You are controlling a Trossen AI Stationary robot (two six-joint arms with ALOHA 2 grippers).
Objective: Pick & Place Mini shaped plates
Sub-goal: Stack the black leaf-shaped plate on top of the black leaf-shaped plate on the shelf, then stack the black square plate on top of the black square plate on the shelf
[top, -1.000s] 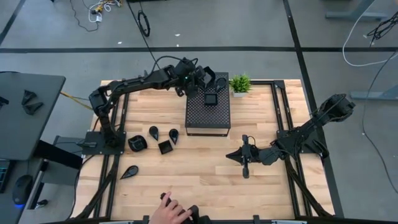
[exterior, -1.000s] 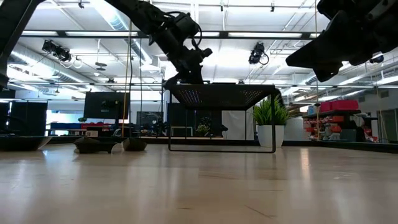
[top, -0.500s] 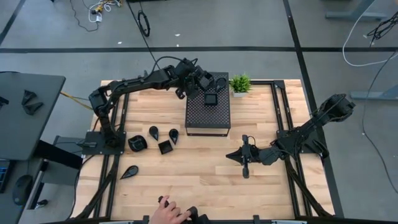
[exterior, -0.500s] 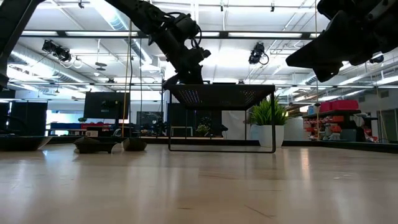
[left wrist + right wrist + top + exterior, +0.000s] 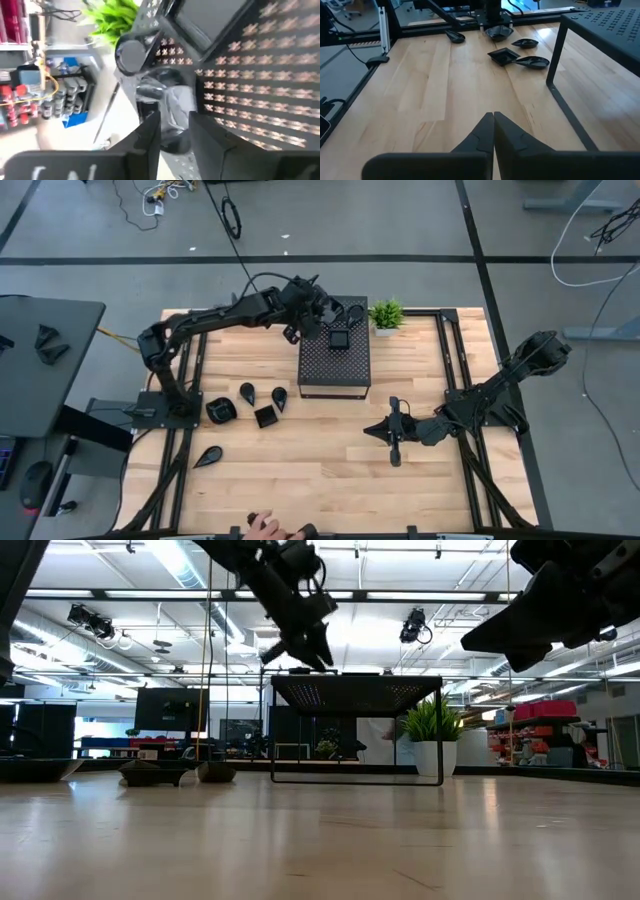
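On the left part of the desk (image 5: 300, 445) four mini shaped plates (image 5: 246, 405) lie near each other, one more teardrop plate (image 5: 208, 457) lower and apart. The left gripper (image 5: 318, 313) hangs above the back edge of the perforated box (image 5: 335, 365), jaws parted and holding nothing, beside a square plate (image 5: 340, 338) resting on the box top. The right gripper (image 5: 377, 431) waits over bare wood, jaws clenched together.

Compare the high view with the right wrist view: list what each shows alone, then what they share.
Only the high view shows the left end effector over the far end of the perforated box, the square plate on top, the potted plant and a person's hand. Only the right wrist view gives a close view of the right end effector shut. Both show the plates on the table.
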